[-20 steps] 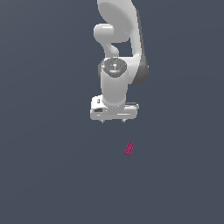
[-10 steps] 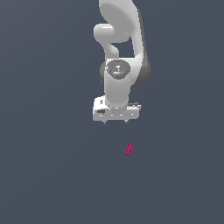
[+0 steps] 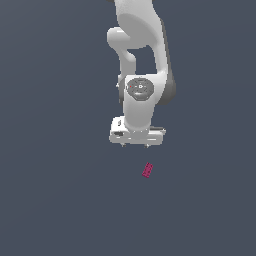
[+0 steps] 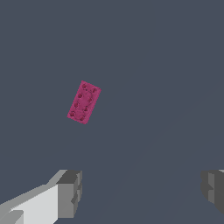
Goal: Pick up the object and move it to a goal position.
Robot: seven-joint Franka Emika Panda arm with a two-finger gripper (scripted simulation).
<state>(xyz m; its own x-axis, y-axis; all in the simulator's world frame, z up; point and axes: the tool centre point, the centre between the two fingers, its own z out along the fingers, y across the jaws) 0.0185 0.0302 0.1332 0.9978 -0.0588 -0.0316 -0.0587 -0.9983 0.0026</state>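
Note:
The object, a tiny magenta-pink studded brick (image 3: 147, 170), lies flat on the dark grey floor, slightly tilted. In the wrist view the same brick (image 4: 84, 102) shows free of any contact, ahead of the fingers. My white gripper (image 3: 136, 145) hangs above the floor, a short way from the brick toward the exterior view's upper left. It is open: the two grey fingertips (image 4: 70, 193) stand wide apart with nothing between them. The gripper (image 4: 142, 192) does not touch the brick.
The white arm (image 3: 142, 60) rises behind the gripper to the exterior view's top edge. A plain dark grey floor (image 3: 55, 200) surrounds the brick on all sides.
The gripper has shifted slightly toward the exterior view's right and a little lower, closer to the brick. The brick has stayed in place.

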